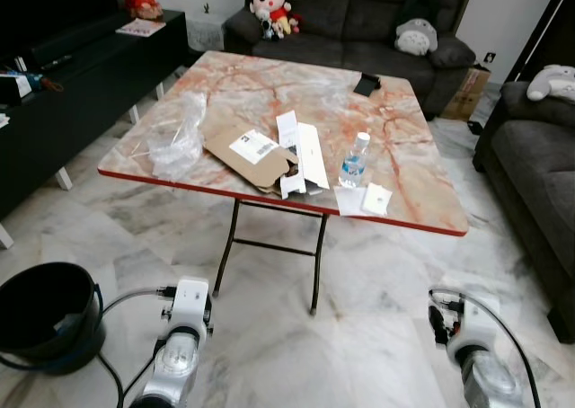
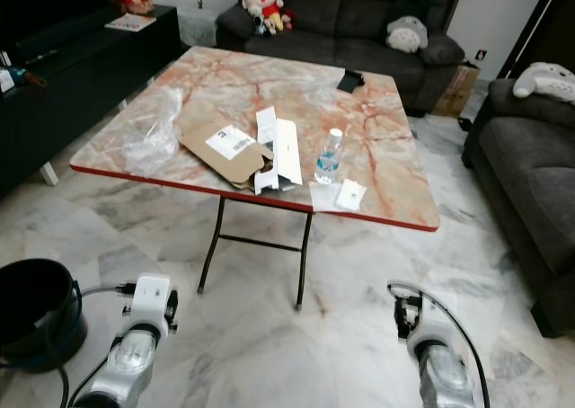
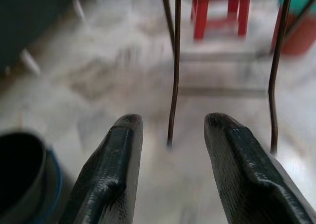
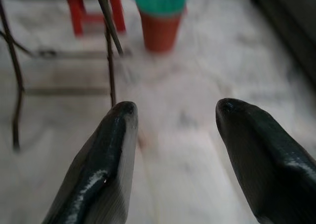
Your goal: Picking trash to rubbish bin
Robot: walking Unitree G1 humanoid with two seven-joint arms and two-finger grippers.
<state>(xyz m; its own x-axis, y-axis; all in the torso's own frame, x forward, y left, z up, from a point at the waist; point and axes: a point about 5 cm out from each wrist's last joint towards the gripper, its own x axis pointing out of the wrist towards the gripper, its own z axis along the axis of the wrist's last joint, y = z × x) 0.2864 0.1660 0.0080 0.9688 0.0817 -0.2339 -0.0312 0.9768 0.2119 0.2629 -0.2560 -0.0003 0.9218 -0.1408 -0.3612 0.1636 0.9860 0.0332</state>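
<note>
The robot stands back from the marbled tabletop (image 1: pixel 404 174), both arms low over the floor, so the step in hand looks like the approach. It would do well to step close to the near edge before reaching, since the trash lies well beyond its arms. The bin (image 1: pixel 45 314), a black bucket, sits on the floor at the robot's left, so a left turn after each pick should serve.

The trash sits along the near half of the tabletop: a crumpled clear plastic bag (image 1: pixel 175 138) to the left, a flattened cardboard sheet (image 1: pixel 252 156) beside it, a white box (image 1: pixel 301 156) overlapping the cardboard, a water bottle (image 1: pixel 355 161) upright just right of that, and paper scraps (image 1: pixel 364 199) at the edge. The bottle seems the easiest first grasp; the flat pieces call for a slide to the edge.

The left pincer (image 3: pixel 170 130) is spread and empty; the right pincer (image 4: pixel 175 115) likewise.

The bin's left side is cut off, and whether the bottle holds liquid cannot be told. A small dark object (image 1: pixel 367 84) at the far side is too small to identify.
</note>
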